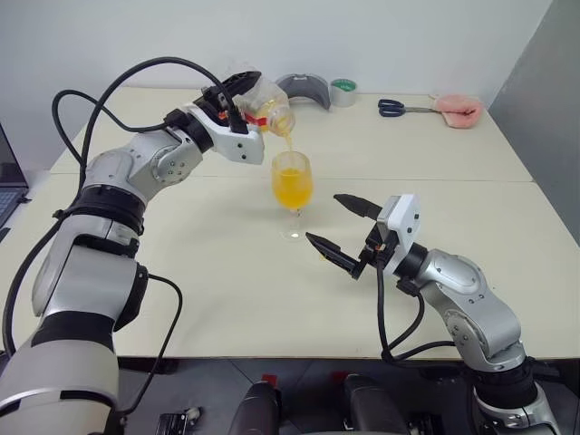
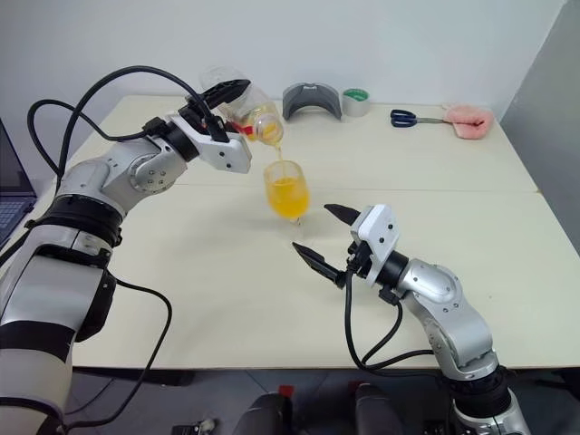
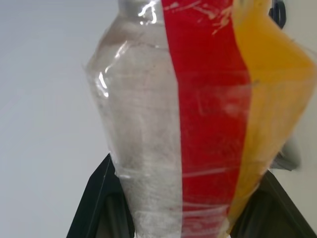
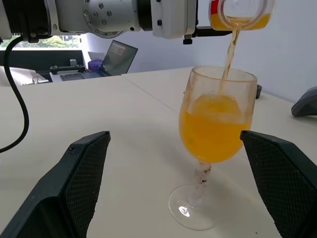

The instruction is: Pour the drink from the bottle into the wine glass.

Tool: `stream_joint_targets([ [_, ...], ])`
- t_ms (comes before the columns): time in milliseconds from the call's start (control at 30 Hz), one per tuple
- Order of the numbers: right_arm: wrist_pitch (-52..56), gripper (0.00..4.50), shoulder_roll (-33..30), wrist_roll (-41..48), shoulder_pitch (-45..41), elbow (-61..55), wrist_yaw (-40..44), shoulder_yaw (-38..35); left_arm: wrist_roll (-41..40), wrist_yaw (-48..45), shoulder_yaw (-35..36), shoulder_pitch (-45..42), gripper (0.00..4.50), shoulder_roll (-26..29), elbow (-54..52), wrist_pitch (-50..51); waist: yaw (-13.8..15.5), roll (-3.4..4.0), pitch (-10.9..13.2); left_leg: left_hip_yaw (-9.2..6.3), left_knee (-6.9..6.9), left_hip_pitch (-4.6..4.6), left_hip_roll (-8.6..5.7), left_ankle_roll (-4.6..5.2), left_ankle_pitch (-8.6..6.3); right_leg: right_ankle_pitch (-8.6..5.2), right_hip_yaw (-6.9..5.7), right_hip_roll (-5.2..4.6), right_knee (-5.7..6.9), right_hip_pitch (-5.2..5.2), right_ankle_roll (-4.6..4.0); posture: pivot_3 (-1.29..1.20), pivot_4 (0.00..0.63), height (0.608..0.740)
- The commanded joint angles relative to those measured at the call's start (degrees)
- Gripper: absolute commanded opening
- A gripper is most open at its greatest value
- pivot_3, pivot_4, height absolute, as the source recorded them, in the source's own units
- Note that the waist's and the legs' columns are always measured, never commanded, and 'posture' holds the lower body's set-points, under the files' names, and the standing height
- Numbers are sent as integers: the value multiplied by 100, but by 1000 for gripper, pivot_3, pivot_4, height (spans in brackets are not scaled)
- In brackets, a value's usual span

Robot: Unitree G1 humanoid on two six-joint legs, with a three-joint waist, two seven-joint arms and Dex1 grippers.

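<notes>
The left gripper (image 1: 237, 98) is squeezed tight on the bottle (image 1: 265, 101). It holds the bottle up high and tipped over, with the open neck pointing down above the wine glass (image 1: 292, 191). It is held that way so the drink (image 4: 213, 131) can run out. A thin orange stream falls from the neck right into the bowl of the glass.

The wine glass stands upright on the worktop (image 1: 227, 263), near the middle, just under the bottle. Its bowl looks more than half full of orange drink. Some drink is left in the bottle, down at its low side, next to the red stripe of the label (image 3: 210, 114).

The right gripper (image 1: 346, 233) has its jaws wide open and holds nothing. It waits close to the glass, on the robot's right side of it, a little above the worktop. One finger sits on each side of the glass in the right wrist view, but they do not touch it. I think it waits there so it can catch the glass if it wobbles.

Far back on the worktop lie scissors (image 1: 392, 108), a roll of tape (image 1: 343, 91) and a pink cloth (image 1: 458, 110), well away from the pouring.

The pour seems nearly done. If it goes on too long, the glass may spill over.
</notes>
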Motion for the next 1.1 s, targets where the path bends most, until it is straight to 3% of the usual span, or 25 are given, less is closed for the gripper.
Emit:
stream_joint_targets([
  [33,-55,4500,-23,30,-10,-279,16,12,-613,-389,351,122,1782,-80,-246,144,0,0,0,0,1,0,0,0,0,0,0,0,0,0,0,0,150,740],
  [267,-116,4500,18,50,-13,-324,16,50,-2498,-1777,1297,980,1782,-602,-989,1259,-11,0,0,0,3,0,1,-1,1,0,3,0,8,-3,-1,0,150,740],
  [567,223,4500,-239,230,-76,-540,295,191,-5038,-2910,2986,2650,1781,-961,-3343,4770,-146,0,-3,1,7,4,6,-1,1,-1,21,-1,42,-21,-3,0,150,740],
  [767,375,4500,-476,379,-345,-514,654,276,-5837,-2884,3713,3712,1781,-952,-4326,6116,-142,-2,-4,-1,15,3,6,0,0,-1,19,1,48,-22,-3,0,150,740],
  [1100,379,4500,-559,253,-725,-208,937,540,-6061,-2830,4110,4214,1781,-996,-4376,6387,-78,-13,-11,2,13,4,4,-1,0,-1,16,-3,39,-19,-3,0,150,740],
])
